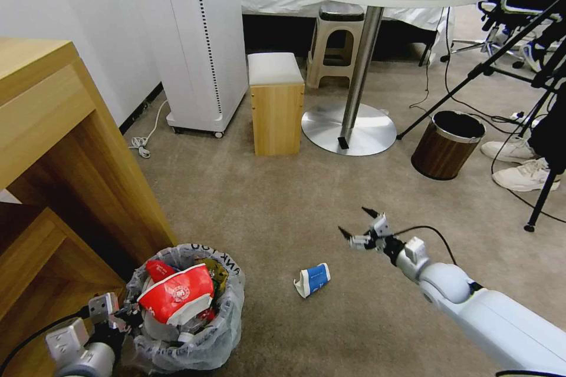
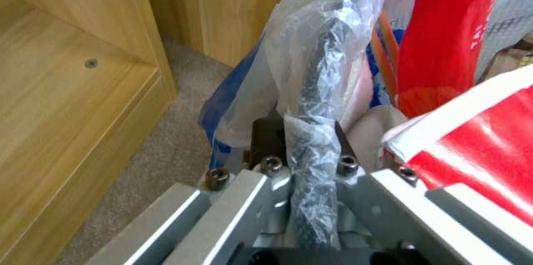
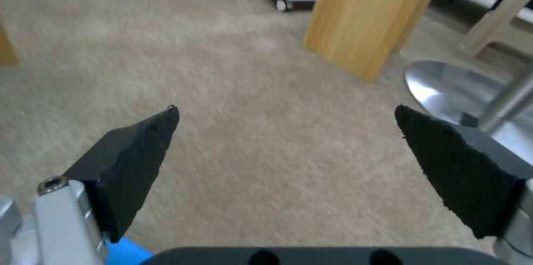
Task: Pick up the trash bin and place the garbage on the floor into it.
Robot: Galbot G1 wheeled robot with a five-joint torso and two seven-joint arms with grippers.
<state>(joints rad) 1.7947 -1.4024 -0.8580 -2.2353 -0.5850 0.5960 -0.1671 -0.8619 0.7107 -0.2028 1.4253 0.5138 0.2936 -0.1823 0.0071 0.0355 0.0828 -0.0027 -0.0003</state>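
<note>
The trash bin (image 1: 227, 312), lined with a crinkly whitish bag, sits low on the left of the head view beside the wooden desk. It holds a red-white paper cup (image 1: 177, 294) and other garbage. My left gripper (image 1: 128, 323) is shut on the bin's bag-wrapped rim (image 2: 319, 90), which runs between its jaws in the left wrist view, where the gripper (image 2: 308, 136) is seen up close. A blue-white paper cup (image 1: 312, 280) lies on its side on the beige floor (image 1: 265, 200). My right gripper (image 1: 358, 225) hangs open over the carpet just beyond that cup, its fingers (image 3: 139, 148) spread wide.
A wooden desk (image 1: 53, 129) stands close on the left. Ahead are a wooden box stool (image 1: 276, 106), a round table's metal base (image 1: 348, 126), a white appliance (image 1: 200, 41) and a brown wood-grain bin (image 1: 448, 144). Tripod legs (image 1: 542, 194) and a person's shoes (image 1: 525, 174) crowd the right.
</note>
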